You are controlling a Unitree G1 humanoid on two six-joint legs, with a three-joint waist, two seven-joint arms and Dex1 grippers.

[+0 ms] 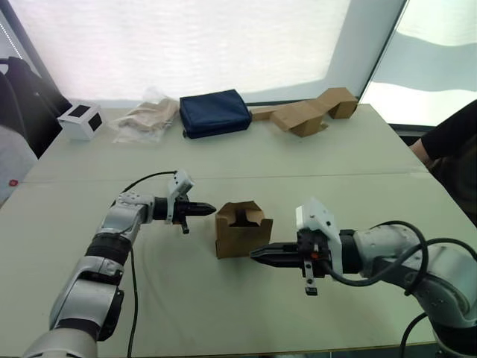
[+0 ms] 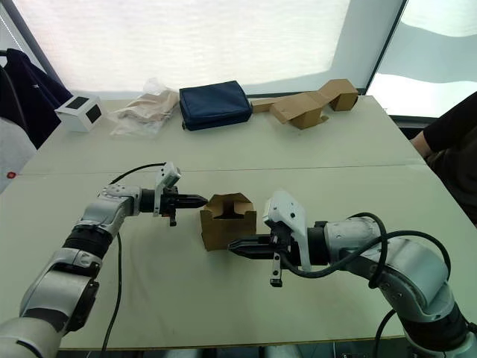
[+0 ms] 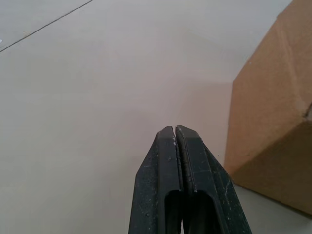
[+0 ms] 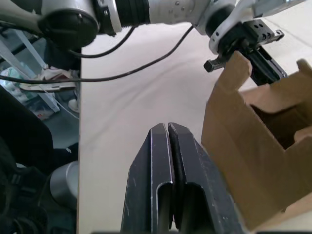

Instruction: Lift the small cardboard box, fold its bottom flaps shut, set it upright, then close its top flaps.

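Small cardboard box (image 1: 243, 230) upright on tabletop (image 1: 223, 160), top flaps (image 1: 240, 213) standing open. Left claw (image 1: 209, 209) pressed together, tip just beside box's left side. Right claw (image 1: 257, 254) also together, near its front lower corner.

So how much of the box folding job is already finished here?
The small brown cardboard box stands upright on the pale table, so the bottom looks closed, though it is hidden. In hand: nothing; the left gripper and the right gripper are both shut, beside the box. Left: its top flaps stand open and need closing.
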